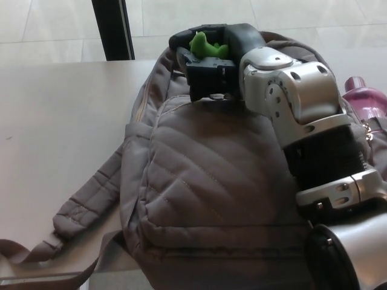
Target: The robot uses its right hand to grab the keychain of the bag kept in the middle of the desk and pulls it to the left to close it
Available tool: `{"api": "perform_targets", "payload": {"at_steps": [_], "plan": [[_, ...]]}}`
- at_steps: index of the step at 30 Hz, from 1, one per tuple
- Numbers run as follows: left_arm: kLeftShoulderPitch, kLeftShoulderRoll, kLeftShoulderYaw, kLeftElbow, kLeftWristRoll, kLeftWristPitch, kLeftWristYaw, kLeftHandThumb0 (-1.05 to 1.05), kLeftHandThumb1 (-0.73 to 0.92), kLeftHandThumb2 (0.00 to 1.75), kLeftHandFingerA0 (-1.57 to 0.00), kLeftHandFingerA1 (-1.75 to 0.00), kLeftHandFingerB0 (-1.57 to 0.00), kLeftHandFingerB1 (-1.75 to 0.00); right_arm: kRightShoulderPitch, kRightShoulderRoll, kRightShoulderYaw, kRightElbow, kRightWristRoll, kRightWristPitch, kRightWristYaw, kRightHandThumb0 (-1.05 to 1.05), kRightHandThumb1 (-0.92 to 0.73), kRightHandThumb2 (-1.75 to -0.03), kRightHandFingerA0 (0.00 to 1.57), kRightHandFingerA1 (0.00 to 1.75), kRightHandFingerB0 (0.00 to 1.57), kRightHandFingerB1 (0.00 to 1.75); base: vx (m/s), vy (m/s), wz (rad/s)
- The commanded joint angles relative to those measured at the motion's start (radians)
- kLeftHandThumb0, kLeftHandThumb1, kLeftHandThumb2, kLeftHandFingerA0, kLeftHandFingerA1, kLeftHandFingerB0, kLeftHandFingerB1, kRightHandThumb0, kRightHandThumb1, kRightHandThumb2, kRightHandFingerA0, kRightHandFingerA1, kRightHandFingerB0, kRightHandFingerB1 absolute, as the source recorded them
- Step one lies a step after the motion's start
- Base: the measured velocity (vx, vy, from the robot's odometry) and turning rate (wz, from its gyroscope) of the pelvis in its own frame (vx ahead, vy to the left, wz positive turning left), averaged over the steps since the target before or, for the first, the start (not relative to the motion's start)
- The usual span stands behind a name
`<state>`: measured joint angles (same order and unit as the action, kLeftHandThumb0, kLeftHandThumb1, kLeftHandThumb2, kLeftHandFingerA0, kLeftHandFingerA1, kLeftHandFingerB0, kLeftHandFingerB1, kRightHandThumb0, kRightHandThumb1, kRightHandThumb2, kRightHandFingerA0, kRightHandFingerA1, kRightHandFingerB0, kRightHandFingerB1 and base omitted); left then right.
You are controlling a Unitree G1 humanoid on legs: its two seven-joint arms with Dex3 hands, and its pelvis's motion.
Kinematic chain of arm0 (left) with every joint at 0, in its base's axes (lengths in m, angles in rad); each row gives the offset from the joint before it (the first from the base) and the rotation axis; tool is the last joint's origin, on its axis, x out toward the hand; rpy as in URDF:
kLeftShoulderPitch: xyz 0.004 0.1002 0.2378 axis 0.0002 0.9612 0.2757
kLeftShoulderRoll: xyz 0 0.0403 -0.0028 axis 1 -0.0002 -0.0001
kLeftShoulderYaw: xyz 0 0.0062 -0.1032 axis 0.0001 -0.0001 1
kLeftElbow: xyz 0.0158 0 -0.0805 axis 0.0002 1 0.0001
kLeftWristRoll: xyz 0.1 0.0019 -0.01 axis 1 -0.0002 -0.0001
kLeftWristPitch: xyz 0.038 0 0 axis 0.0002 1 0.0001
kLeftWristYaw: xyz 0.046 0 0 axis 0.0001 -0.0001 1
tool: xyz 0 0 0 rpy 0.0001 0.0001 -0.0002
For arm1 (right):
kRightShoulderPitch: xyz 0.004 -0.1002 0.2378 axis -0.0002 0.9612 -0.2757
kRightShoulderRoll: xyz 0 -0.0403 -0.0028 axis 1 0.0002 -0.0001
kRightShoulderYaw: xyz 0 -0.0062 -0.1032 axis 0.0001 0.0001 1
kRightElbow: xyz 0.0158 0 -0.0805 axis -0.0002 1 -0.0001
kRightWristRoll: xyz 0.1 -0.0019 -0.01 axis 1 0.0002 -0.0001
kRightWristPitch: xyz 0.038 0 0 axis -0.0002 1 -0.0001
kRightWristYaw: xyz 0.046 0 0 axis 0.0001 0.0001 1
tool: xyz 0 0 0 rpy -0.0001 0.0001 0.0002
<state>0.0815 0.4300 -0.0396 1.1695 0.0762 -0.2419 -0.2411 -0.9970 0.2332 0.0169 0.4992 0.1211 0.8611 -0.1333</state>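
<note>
Gripping green keychain [204, 46] at bag [205, 181] top with right hand [211, 75], fingers [243, 36] curled around it. Judged partway: grabbed already, more leftward pulling probably needed; zipper state hidden.

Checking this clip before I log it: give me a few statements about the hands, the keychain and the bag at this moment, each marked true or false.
1. The right hand is at the top edge of the grey backpack. True.
2. The green keychain hangs free, untouched. False: the right hand is closed on it.
3. The left hand presses down on the backpack. False: no left hand is in view.
4. A purple bottle shows beside the backpack, on the robot's right. True.
</note>
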Motion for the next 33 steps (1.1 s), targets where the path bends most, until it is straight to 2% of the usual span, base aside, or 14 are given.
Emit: {"api": "perform_targets", "payload": {"at_steps": [1, 4, 5, 6, 7, 9, 10, 12, 14, 16, 24, 29, 32, 33], "plan": [[-0.047, -0.015, -0.052, -0.010, 0.075, 0.072, 0.068, -0.55, 0.82, 1.22, -0.43, -0.66, -0.18, -0.51, -0.208, 0.636, 0.091, 0.176, 0.096, -0.232, -0.017, -0.31, -0.54, -1.13, 1.33, 1.36, 0.90, 1.13, 0.00, 0.000, 0.00], [-0.056, -0.026, -0.059, -0.011, 0.075, 0.078, 0.070, -0.56, 0.84, 1.23, -0.45, -0.67, -0.18, -0.51, -0.172, 0.646, 0.119, 0.225, 0.074, -0.273, -0.012, -0.30, -0.52, -1.14, 1.34, 1.36, 0.97, 1.15, 0.00, 0.000, 0.00], [-0.058, -0.031, -0.062, -0.015, 0.076, 0.078, 0.068, -0.63, 0.92, 0.94, -0.38, -0.58, -0.27, -0.50, -0.162, 0.647, 0.123, 0.233, 0.073, -0.280, -0.010, -0.32, -0.49, -1.18, 1.18, 1.59, 0.86, 1.46, 0.00, 0.000, 0.00], [-0.059, -0.033, -0.064, -0.019, 0.076, 0.073, 0.065, -0.56, 0.84, 1.24, -0.44, -0.67, -0.17, -0.51, -0.150, 0.655, 0.130, 0.249, 0.071, -0.296, -0.007, -0.38, -0.51, -1.23, 1.19, 1.53, 0.90, 1.41, 0.00, 0.000, 0.00], [-0.058, -0.035, -0.066, -0.022, 0.076, 0.073, 0.065, -0.64, 0.92, 0.92, -0.43, -0.61, -0.30, -0.51, -0.145, 0.656, 0.139, 0.242, 0.070, -0.290, -0.012, -0.33, -0.52, -1.17, 1.34, 1.35, 1.02, 1.18, 0.00, 0.000, 0.00], [-0.053, -0.035, -0.074, -0.024, 0.082, 0.063, 0.070, -0.64, 0.92, 0.90, -0.44, -0.62, -0.32, -0.51, -0.125, 0.668, 0.142, 0.228, 0.089, -0.272, 0.000, -0.31, -0.51, -1.16, 1.35, 1.36, 1.03, 1.18, 0.00, 0.000, 0.00], [-0.055, -0.037, -0.080, -0.029, 0.088, 0.062, 0.077, -0.64, 0.92, 0.91, -0.44, -0.61, -0.32, -0.51, -0.093, 0.668, 0.165, 0.218, 0.094, -0.298, 0.039, -0.34, -0.49, -1.27, 1.19, 1.54, 0.93, 1.41, 0.00, 0.000, 0.00], [-0.055, -0.036, -0.081, -0.033, 0.085, 0.059, 0.076, -0.63, 0.92, 0.90, -0.45, -0.57, -0.34, -0.47, -0.083, 0.672, 0.174, 0.206, 0.104, -0.289, 0.044, -0.37, -0.44, -1.33, 1.13, 1.64, 0.91, 1.52, 0.00, 0.000, 0.00], [-0.056, -0.038, -0.081, -0.039, 0.082, 0.052, 0.076, -0.63, 0.92, 0.91, -0.46, -0.58, -0.34, -0.48, -0.089, 0.685, 0.182, 0.187, 0.117, -0.247, 0.039, -0.35, -0.50, -1.16, 1.02, 1.75, 0.79, 1.61, 0.00, 0.000, 0.00], [-0.055, -0.039, -0.076, -0.046, 0.072, 0.055, 0.067, -0.64, 0.92, 0.93, -0.42, -0.62, -0.33, -0.53, -0.106, 0.686, 0.206, 0.167, 0.113, -0.226, 0.042, -0.35, -0.56, -1.10, 1.00, 1.75, 0.77, 1.42, 0.00, 0.000, 0.00], [-0.055, -0.044, -0.077, -0.068, 0.064, 0.086, 0.064, -0.64, 0.92, 0.94, -0.42, -0.62, -0.32, -0.54, -0.141, 0.698, 0.232, 0.113, 0.145, -0.211, 0.074, -0.36, -0.48, -1.18, 0.97, 1.75, 0.77, 1.58, 0.00, 0.000, 0.00], [-0.058, -0.034, -0.090, -0.066, 0.074, 0.075, 0.063, -0.63, 0.92, 0.93, -0.42, -0.62, -0.33, -0.53, -0.075, 0.656, 0.262, 0.093, 0.155, -0.212, 0.101, -0.38, -0.65, -0.92, 0.94, 1.75, 0.73, 1.60, 0.00, 0.000, 0.00], [-0.052, -0.026, -0.093, -0.068, 0.074, 0.069, 0.061, -0.63, 0.92, 0.91, -0.43, -0.62, -0.34, -0.54, -0.023, 0.606, 0.294, 0.090, 0.130, -0.249, 0.093, -0.35, -0.54, -1.16, 1.04, 1.73, 0.78, 1.49, 0.00, 0.000, 0.00], [-0.053, -0.027, -0.094, -0.067, 0.074, 0.070, 0.061, -0.63, 0.92, 0.90, -0.44, -0.60, -0.35, -0.50, -0.019, 0.600, 0.296, 0.088, 0.125, -0.247, 0.083, -0.36, -0.53, -1.13, 1.04, 1.70, 0.80, 1.49, 0.00, 0.000, 0.00]]}}
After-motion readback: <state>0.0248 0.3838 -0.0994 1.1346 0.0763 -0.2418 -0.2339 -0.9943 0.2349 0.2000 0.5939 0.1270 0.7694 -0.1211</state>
